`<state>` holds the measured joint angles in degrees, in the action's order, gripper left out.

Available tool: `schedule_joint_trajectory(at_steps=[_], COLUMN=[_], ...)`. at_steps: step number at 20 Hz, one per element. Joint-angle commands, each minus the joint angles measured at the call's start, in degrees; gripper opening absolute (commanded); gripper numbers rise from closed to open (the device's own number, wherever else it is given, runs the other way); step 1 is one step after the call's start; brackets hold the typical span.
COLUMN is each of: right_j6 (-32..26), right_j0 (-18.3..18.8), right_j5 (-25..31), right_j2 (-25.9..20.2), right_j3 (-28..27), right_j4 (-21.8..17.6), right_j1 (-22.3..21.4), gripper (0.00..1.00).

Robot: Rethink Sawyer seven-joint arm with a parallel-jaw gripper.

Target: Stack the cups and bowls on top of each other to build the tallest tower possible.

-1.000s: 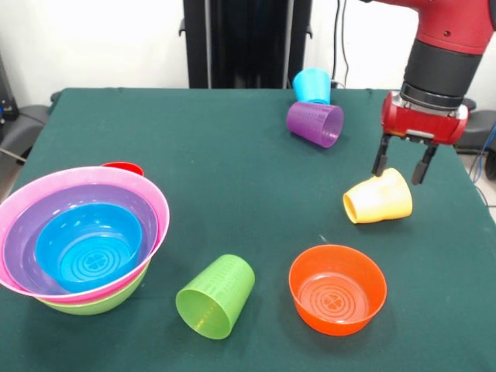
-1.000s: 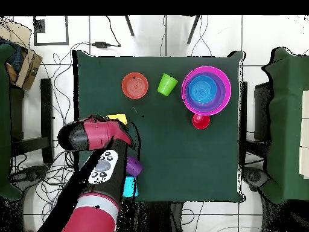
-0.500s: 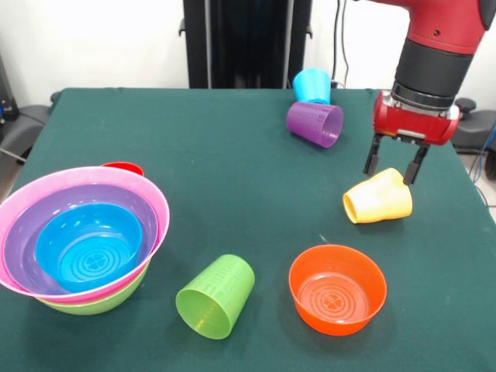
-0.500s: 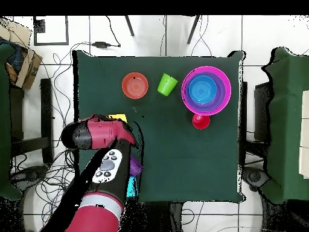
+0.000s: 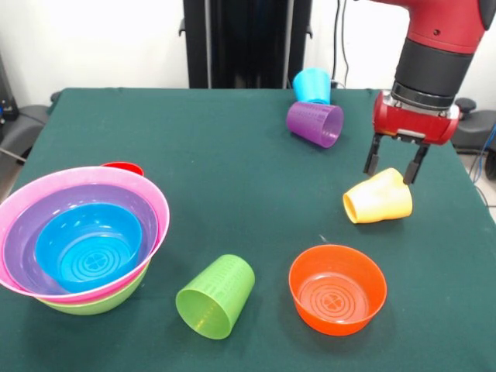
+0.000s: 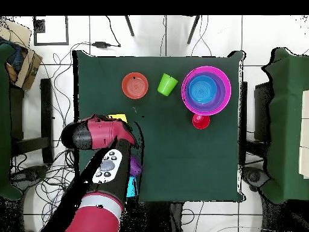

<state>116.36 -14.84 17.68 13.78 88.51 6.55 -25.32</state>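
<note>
From my remote station I read the gripper at the right of the front view, its two dark fingers spread apart and holding nothing. It hangs just above the far end of the pale yellow cup, one fingertip on either side of the cup's mouth; I cannot tell whether either tip touches the plastic. The yellow cup lies on its side on the green table, base facing the lower left of the frame.

Cup positions, front view:
- The purple cup lies on its side in the upper right.
- The light blue cup sits just behind it, touching or nearly so.
- The lime green cup lies on its side at lower centre, mouth toward the camera.

Bowl positions, front view:
- The orange bowl stands upright at lower right, near the green cup and apart from it.
- The tower occupies the lower left: lime green bowl lowest, then pink, then purple, with the blue bowl nested innermost.
- A small red object shows just behind the tower's rim.

In the overhead view the arm covers the lower left of the table and hides the gripper. A strip of the yellow cup shows at its upper edge.
</note>
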Motion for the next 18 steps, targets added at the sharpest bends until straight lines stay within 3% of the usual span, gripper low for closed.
schedule_joint_trajectory(at_steps=[1, 12, 18], right_j6=[5.1, 5.2, 5.8], right_j0=[0.2, -0.1, 0.0], right_j5=[4.8, 6.1, 2.7], right_j2=[-4.4, -4.1, -4.4], right_j3=[2.7, 3.0, 2.5], right_j4=[-1.1, -0.9, -1.1], right_j1=[-0.2, -1.3, 1.2], gripper=[1.00, 1.00, 1.00])
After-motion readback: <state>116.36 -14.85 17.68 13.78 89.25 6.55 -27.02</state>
